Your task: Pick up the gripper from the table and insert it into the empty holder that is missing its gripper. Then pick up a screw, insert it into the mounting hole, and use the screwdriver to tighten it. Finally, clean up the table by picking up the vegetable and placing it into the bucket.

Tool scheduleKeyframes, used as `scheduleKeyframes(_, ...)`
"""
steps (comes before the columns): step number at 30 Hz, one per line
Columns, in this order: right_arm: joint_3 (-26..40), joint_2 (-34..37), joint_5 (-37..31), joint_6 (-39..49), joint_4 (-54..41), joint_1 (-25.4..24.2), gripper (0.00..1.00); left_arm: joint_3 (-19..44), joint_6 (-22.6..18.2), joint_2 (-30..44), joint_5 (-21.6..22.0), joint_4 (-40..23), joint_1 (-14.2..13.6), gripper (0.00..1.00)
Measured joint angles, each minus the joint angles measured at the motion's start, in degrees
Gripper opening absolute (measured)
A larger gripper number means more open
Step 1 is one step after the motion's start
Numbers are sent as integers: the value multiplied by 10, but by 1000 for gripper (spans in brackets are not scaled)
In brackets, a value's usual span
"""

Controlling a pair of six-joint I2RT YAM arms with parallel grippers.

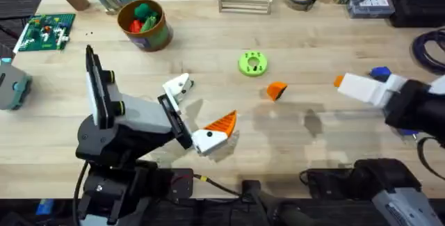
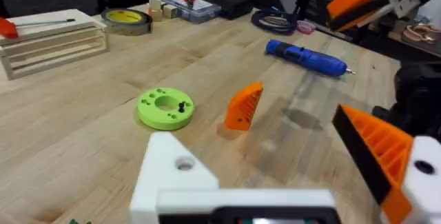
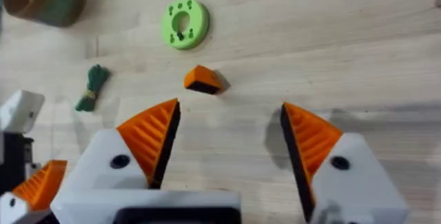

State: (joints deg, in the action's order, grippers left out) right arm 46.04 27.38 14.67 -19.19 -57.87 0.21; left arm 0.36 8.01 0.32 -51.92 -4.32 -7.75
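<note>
Right hand [image 3: 227,148] open wide, empty, over counter [image 3: 358,52]. Left hand [image 1: 188,111] open, empty, one holder [image 2: 180,172] bare. Orange gripper [image 3: 202,80] loose on counter nr green disc [image 3: 184,23].

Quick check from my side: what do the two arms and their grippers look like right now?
Both arms are black with white gripper bodies. The right gripper has two white finger bases, each with a round mounting hole and an orange ribbed pad. The left gripper has one orange ribbed pad; its other white holder is bare. Black cables run from the bases.
</note>
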Motion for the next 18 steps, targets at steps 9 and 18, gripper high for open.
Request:
scheduleKeyframes(9, 0, 18, 0, 19, 27, 0, 973, 0, 0, 0, -2, 0, 0, 993)
scheduleKeyframes(18, 1, 135, -6, 89, 26, 26, 974, 0, 2, 0, -6, -1, 0, 993)
